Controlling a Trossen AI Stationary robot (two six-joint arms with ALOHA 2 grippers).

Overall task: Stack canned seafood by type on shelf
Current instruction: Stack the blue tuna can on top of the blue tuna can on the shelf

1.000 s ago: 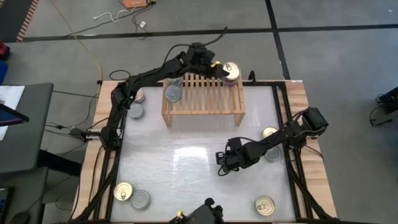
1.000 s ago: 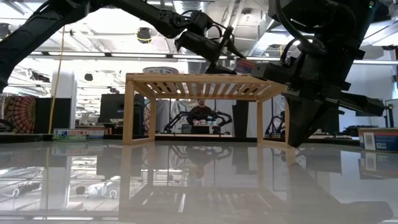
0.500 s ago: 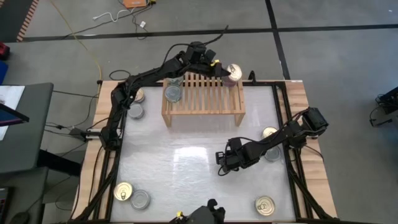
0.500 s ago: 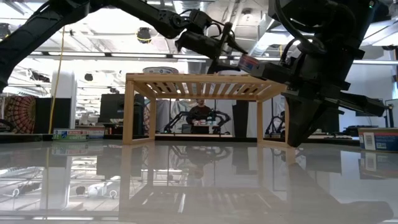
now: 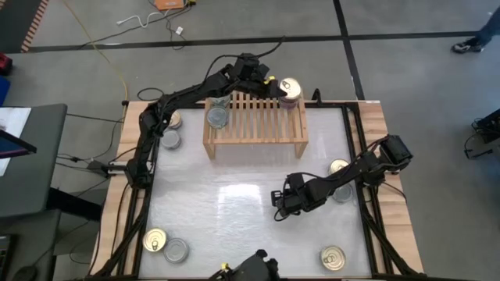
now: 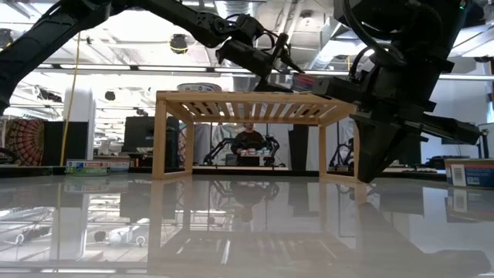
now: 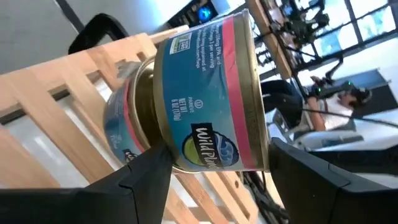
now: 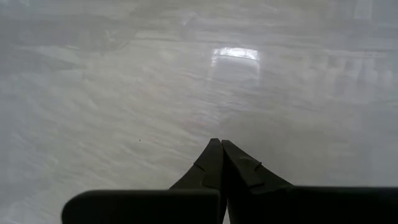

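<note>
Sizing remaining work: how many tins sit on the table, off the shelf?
7 tins: two left of the shelf, two beside the right arm, two front-left, one front-right. Arms may hide more.

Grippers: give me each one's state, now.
Left gripper: closed on a gold-lidded can, at the shelf's far right corner.
Right gripper: shut, empty, over the bare table.

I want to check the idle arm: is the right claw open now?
No. In the right wrist view, the right claw has its two dark fingers pressed together above the bare table, holding nothing.
</note>
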